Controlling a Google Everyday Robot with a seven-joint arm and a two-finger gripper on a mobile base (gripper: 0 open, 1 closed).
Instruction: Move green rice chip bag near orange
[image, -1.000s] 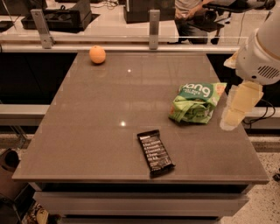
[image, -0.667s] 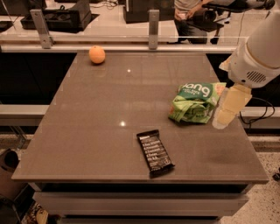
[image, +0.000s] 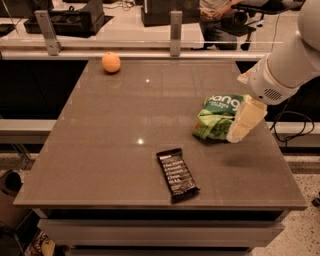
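Behind the far rail is a workshop. The brown bench (image: 125, 115) has open surface across its middle and left. The orange (image: 111, 62) sits near the far-left corner. The green rice chip bag (image: 216, 117) lies by the right edge, well apart from it, with the white letters "ang" showing. The claw (image: 239, 131) hangs at the bag's right side; I cannot tell whether it is clenched or released. A black bar wrapper (image: 177, 173) lies near the front edge, its text unreadable.
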